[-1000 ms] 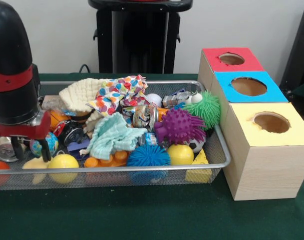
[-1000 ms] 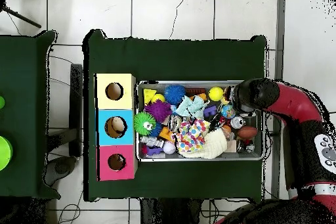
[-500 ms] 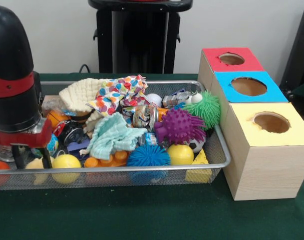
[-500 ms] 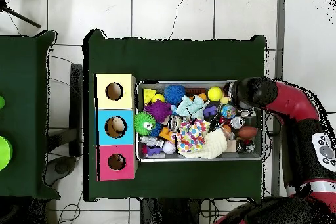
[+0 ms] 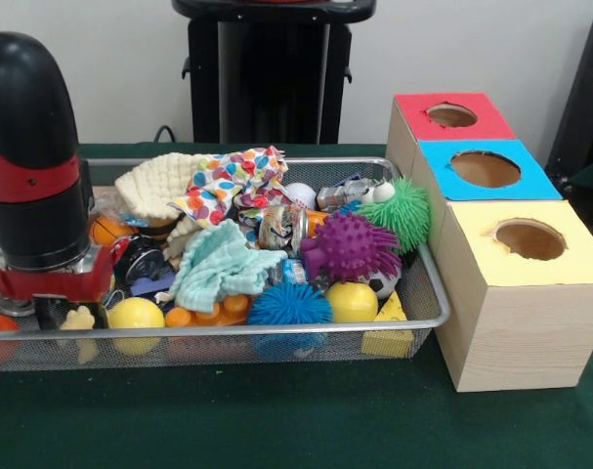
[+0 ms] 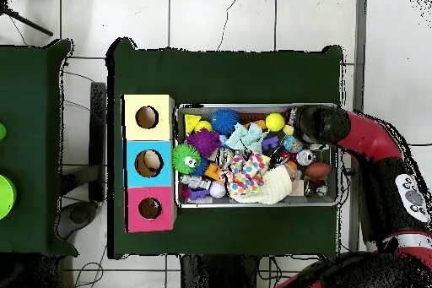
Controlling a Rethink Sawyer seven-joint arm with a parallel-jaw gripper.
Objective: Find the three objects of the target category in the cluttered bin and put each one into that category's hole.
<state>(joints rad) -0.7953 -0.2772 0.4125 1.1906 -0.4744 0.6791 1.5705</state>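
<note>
Three boxes stand in a row just right of the mesh bin (image 5: pixel 428 283): red box (image 5: pixel 450 117) farthest, blue box (image 5: pixel 484 168) in the middle, yellow box (image 5: pixel 528 239) nearest. Each has a round hole on top, presumably so sorted items drop straight in. The bin is heaped: cloths over cans and balls, so targets are likely half buried.

The gripper (image 5: pixel 66 315) is sunk into the near-left corner of the bin, beside the yellow ball (image 5: pixel 136 314) and touching a pale yellow piece (image 5: pixel 78 319). Its lower end is hidden behind the bin rim and clutter; it stands wide open, but I cannot tell whether it has hold of anything. Target category unclear.
</note>
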